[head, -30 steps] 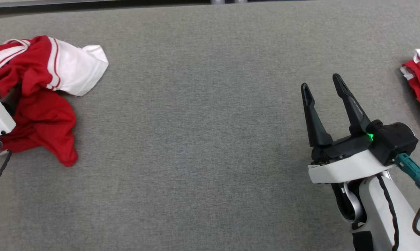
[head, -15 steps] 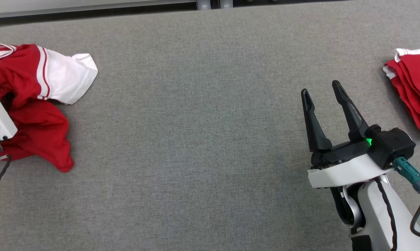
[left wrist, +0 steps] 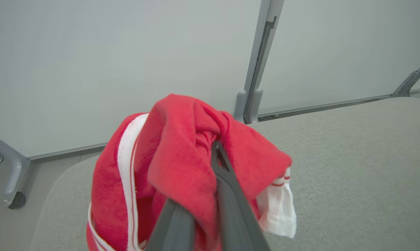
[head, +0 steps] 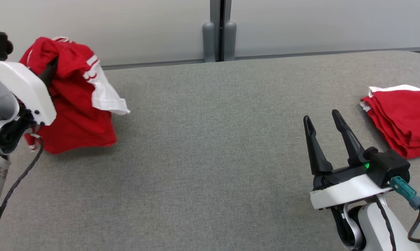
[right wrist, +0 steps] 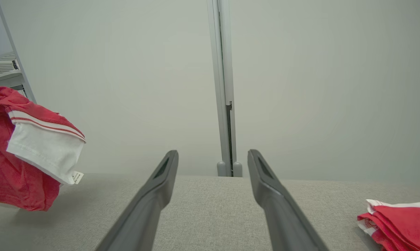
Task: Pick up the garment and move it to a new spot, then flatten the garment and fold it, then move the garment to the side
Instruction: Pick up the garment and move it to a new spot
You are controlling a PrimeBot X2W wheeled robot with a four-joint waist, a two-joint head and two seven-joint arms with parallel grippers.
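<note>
One red-and-white jersey [head: 74,118], crumpled on the grey table [head: 210,164] a second ago, is now hoisted at its left end, pinched in the clenched left gripper [head: 48,71], hem at or just above the surface. The right gripper [head: 321,115] is held spread and empty near a folded red garment [head: 401,118]. The pick-up is judged done; carrying to a new spot is due.
</note>
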